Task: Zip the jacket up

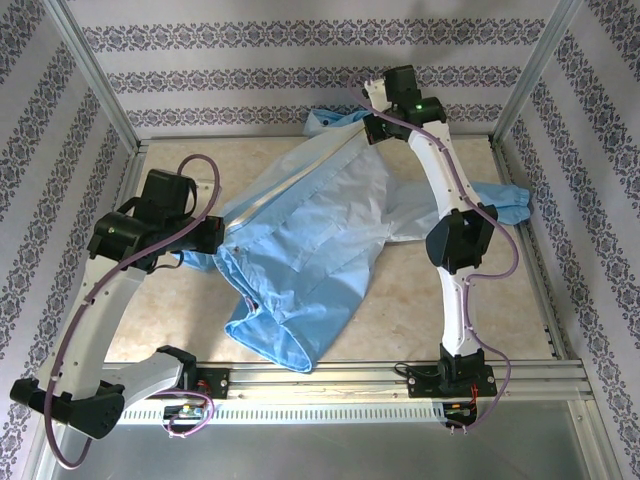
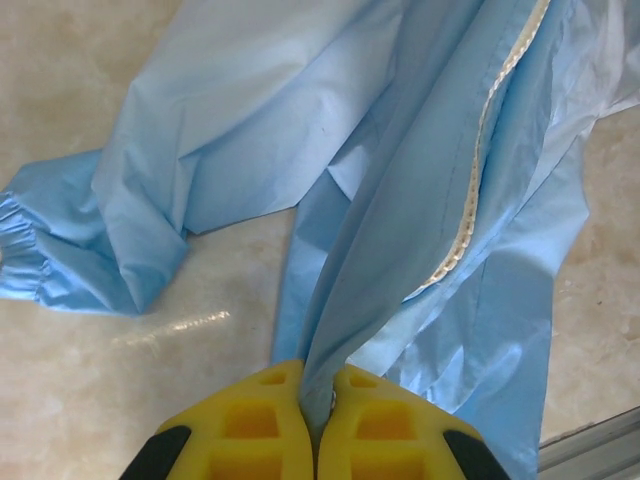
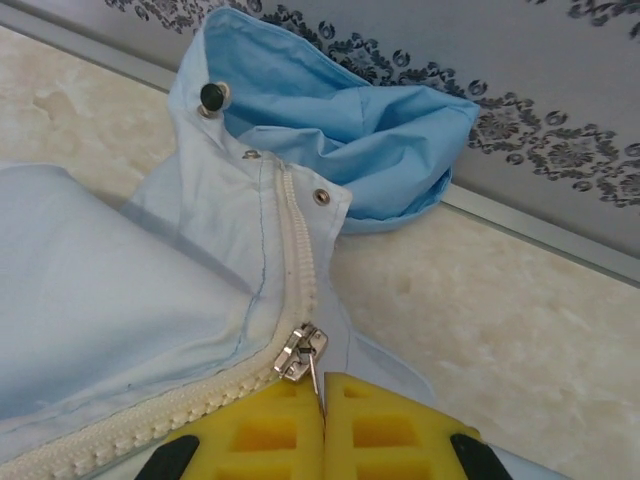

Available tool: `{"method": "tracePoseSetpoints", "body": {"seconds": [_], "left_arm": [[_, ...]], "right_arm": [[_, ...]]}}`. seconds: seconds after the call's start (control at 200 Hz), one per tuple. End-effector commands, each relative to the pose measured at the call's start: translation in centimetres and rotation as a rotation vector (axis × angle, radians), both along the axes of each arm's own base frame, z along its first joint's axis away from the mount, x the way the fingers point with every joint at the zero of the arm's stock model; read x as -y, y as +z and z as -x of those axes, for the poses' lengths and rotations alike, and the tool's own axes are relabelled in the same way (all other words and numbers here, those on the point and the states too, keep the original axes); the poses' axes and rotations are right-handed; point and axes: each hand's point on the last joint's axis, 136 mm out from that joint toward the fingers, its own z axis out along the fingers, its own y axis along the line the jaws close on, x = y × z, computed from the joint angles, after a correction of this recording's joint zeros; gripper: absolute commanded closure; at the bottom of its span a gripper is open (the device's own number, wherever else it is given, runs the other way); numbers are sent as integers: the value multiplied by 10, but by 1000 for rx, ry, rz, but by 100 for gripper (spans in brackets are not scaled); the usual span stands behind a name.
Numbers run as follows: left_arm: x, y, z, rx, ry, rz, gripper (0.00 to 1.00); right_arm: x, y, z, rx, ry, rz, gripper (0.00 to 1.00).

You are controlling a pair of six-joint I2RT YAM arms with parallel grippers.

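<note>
The jacket (image 1: 310, 230) lies spread across the middle of the table (image 1: 420, 320), the left gripper (image 2: 318, 388) clamped on its fabric toward the table's left side, the right gripper (image 3: 322, 392) pinching the zipper pull (image 3: 314, 378) near the table's far edge.

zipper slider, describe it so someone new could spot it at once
On the light-blue jacket spread over the table, follow the whitish zipper strip toward the hood by the back wall. The zipper slider sits there, its tab pinched in the right end effector. It is the only silver metal piece on the teeth, unlike the round snaps nearby.
</note>
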Motion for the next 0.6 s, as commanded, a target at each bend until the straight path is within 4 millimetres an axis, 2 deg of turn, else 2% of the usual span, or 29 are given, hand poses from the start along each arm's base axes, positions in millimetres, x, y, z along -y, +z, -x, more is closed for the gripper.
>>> {"method": "tracePoseSetpoints", "body": {"seconds": [0.0,0.065,0.155,0.25,0.37,0.465,0.595], "left_arm": [[-35,11,27,-4,-12,-160,100],[-41,22,29,20,-14,-190,100],[-40,27,32,46,-30,-184,100],[-20,14,42,1,-81,-74,100],[-2,-22,65,-141,-109,49,100],[8,-31,81,-161,-110,146,100],[4,-42,101,-226,-77,158,100]], "right_arm": [[67,73,-10,192,-182,95,100],[72,88,-5,215,-187,118,100],[73,97,1,228,-189,121,100],[71,87,4,204,-170,107,100],[60,48,4,121,-129,98,100],[53,11,3,54,-117,80,100],[49,-37,-7,3,-126,57,100]]}}
